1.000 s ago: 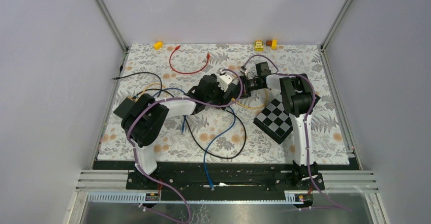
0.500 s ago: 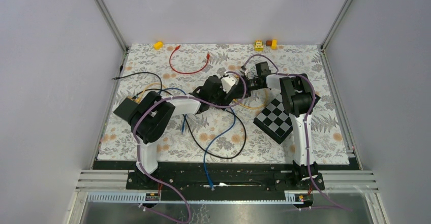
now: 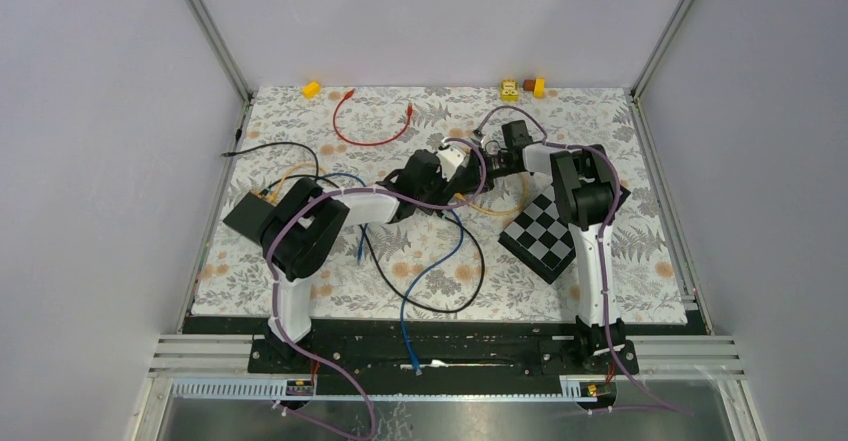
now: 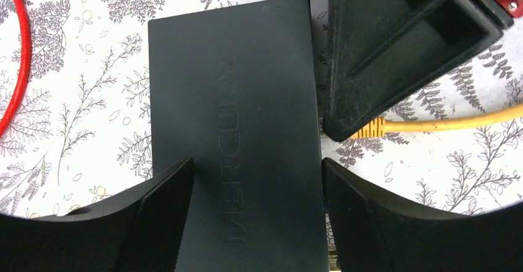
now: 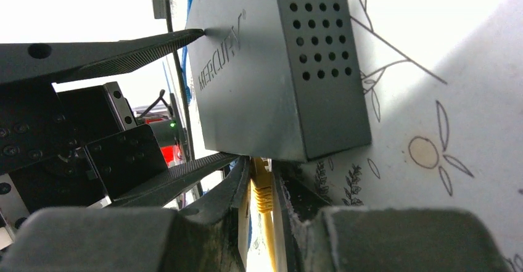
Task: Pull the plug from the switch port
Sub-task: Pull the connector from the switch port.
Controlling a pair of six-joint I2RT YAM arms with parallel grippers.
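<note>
Tabletop (image 3: 640,251) with floral cover, the black switch (image 4: 234,118) lying flat toward its far middle. My left hand (image 4: 256,174) stands wide astride the switch; whether it grips I cannot tell. My right hand (image 5: 263,181) is narrowed onto the yellow plug (image 5: 263,193), seated at the switch's side port.

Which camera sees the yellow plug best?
The left wrist camera: the yellow plug's ribbed end shows past the right pincer's finger at the black switch's side, its cable trailing right. The right wrist camera shows it close up between the right pincer's fingers. From the top camera it is too hidden to see.
</note>
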